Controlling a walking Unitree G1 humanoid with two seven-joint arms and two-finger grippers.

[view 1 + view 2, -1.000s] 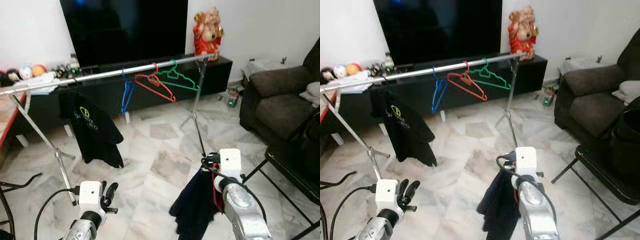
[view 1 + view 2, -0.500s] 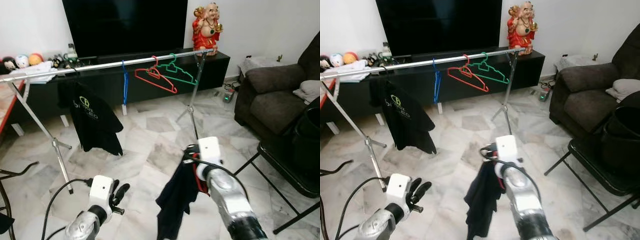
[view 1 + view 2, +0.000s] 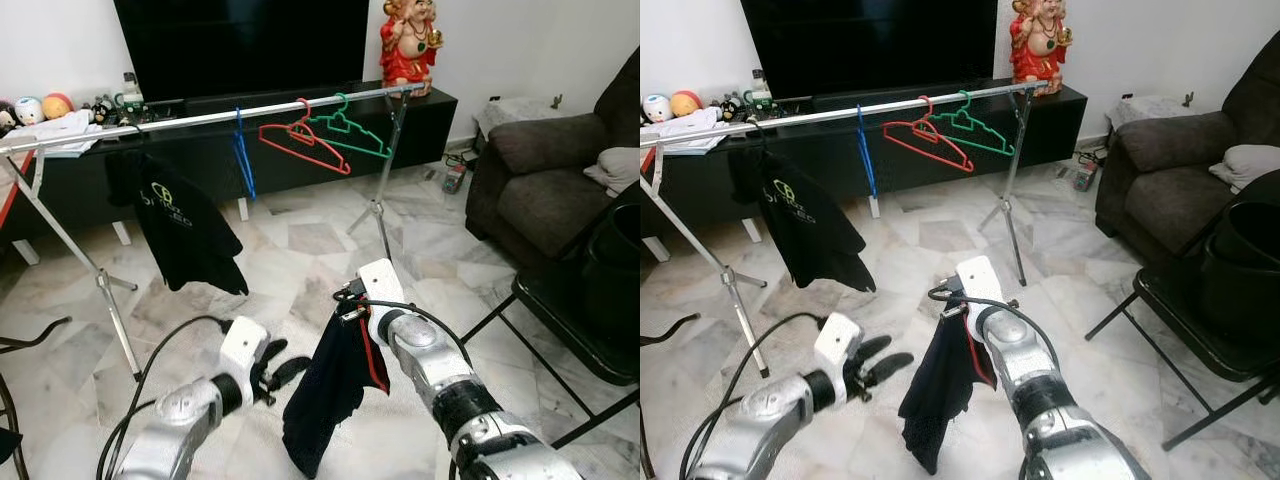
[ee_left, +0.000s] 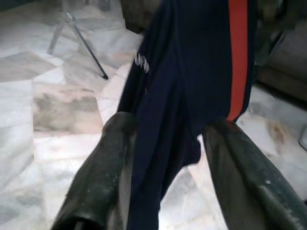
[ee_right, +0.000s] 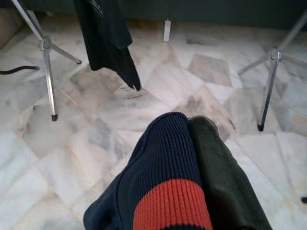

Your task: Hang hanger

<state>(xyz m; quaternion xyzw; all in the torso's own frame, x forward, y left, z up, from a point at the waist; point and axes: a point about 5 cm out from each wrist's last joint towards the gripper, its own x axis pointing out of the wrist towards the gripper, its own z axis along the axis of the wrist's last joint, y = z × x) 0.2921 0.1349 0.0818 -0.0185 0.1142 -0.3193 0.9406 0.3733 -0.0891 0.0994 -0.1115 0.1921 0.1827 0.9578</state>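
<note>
A long steel rail (image 3: 200,118) on tripod legs spans the room at 12 o'clock, in front of the dark TV unit (image 3: 300,150). On it hang a black shirt (image 3: 180,225) toward 10 o'clock, then a blue hanger (image 3: 243,155), a red hanger (image 3: 300,145) and a green hanger (image 3: 350,140) nearer 1 o'clock. A sofa (image 3: 560,170) sits at 3 o'clock.

The task's thing, a navy garment (image 3: 335,385) with a red stripe, not on a hanger, dangles over the marble floor well short of the rail. The right gripper (image 3: 350,305) is clenched on its top edge. The left gripper (image 3: 280,370), at 8 o'clock of the cloth, has its fingers (image 4: 110,167) open just short of the hanging fabric, gripping nothing.

To do this well: steady the lower cloth with the left so it stops swinging, walk closer, then get the cloth onto a hanger and lift it high enough that the hook clears the rail, aiming for the bare stretch between the shirt and the blue hanger.
</note>
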